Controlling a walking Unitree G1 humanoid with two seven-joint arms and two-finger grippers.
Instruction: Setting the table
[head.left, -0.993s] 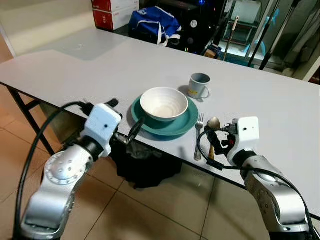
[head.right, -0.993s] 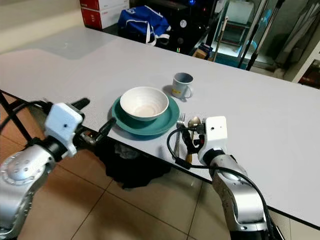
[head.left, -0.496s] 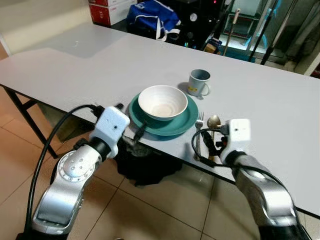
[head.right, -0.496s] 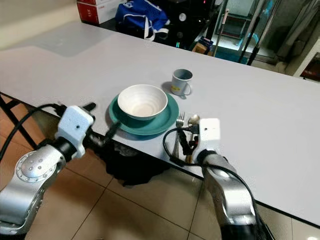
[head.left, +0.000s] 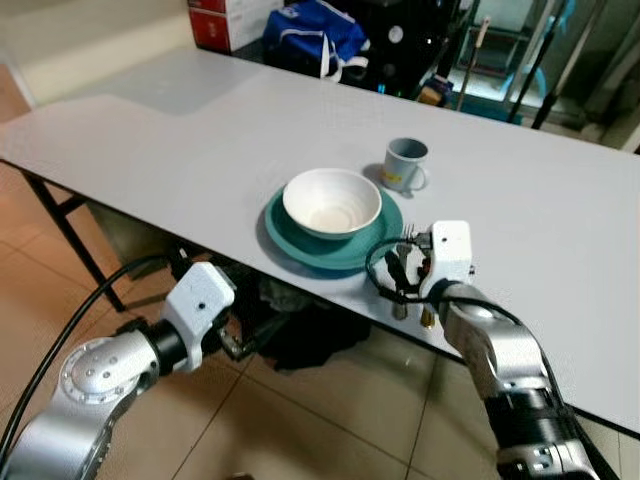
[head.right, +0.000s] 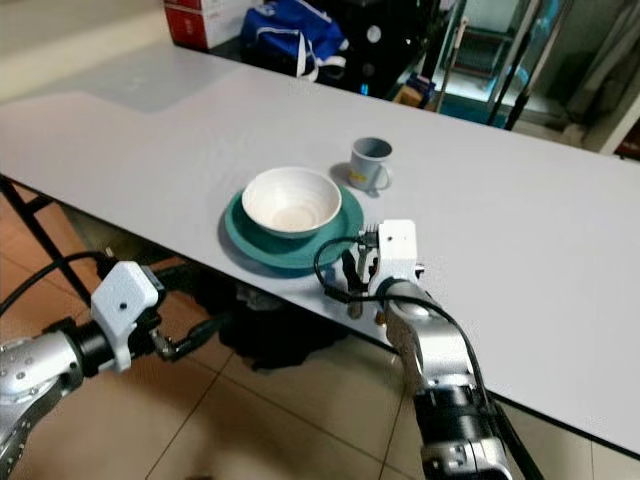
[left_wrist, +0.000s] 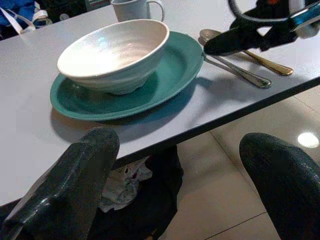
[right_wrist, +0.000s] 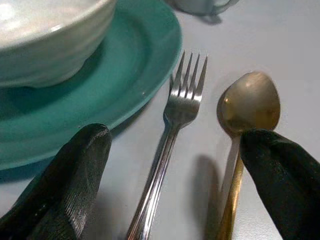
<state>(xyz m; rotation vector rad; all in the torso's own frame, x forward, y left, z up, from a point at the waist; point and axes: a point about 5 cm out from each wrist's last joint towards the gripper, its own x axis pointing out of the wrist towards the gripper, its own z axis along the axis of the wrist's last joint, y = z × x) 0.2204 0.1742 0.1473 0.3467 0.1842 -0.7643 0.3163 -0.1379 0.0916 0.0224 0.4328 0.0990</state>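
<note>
From the head camera we see a white bowl (head.left: 332, 201) sitting in a teal plate (head.left: 290, 234) near the front edge of the grey table (head.left: 150, 140). A grey mug (head.left: 405, 164) stands just behind them, with a yellow mark we cannot read. Our right gripper (head.left: 405, 275) hangs over the cutlery beside the plate; our left gripper (head.left: 238, 345) is below the table edge. Red-and-white boxes (head.left: 225, 10) and a blue bag (head.left: 312, 27) lie beyond, their lettering too small to read.

Our left wrist view shows its fingers (left_wrist: 75, 185) spread wide, holding nothing, facing the plate.

Our right wrist view shows fingers (right_wrist: 70, 180) wide apart either side of a silver fork (right_wrist: 170, 145) and gold spoon (right_wrist: 245, 120), gripping neither.
</note>
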